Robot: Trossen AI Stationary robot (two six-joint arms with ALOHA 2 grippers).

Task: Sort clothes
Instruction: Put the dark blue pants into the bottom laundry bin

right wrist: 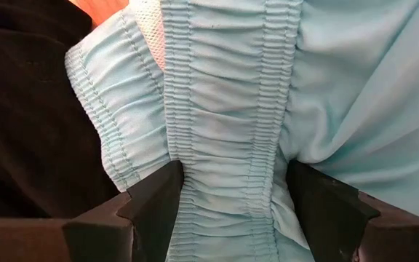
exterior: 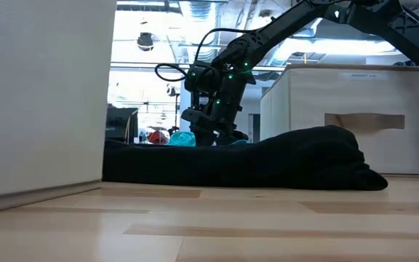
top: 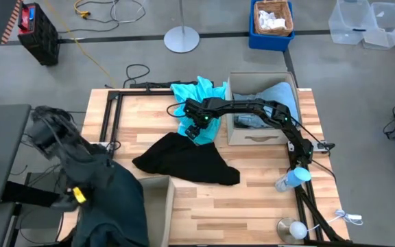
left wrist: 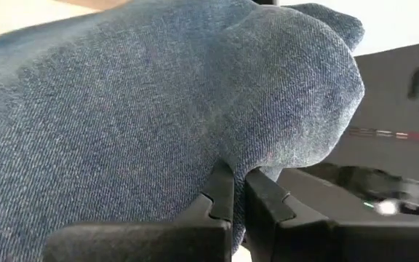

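Note:
The turquoise garment lies on the table's far middle, and its lower edge lies against the black garment, which is spread flat on the table. My right gripper is open, low over the turquoise garment, with its fingers on either side of the gathered waistband. The pale blue garment lies in the beige bin. The dark green garment hangs from my left gripper at the table's left. My left gripper is shut on it. My left gripper pinches a fold of the dark green garment between its two fingers. The cloth bulges out over and beyond the fingertips. One layer or several, I cannot tell. The garment is lifted and hangs down from the fingers. My right gripper comes at the turquoise garment from above, pointing down. Its open fingers stand on either side of the elastic waistband, across it. I cannot tell whether the tips touch the cloth, which lies on the table.
A second beige bin stands at the near left and fills the low view's left. A black frame lies along the table's left and far side. A bottle and a round object stand near the right arm's base.

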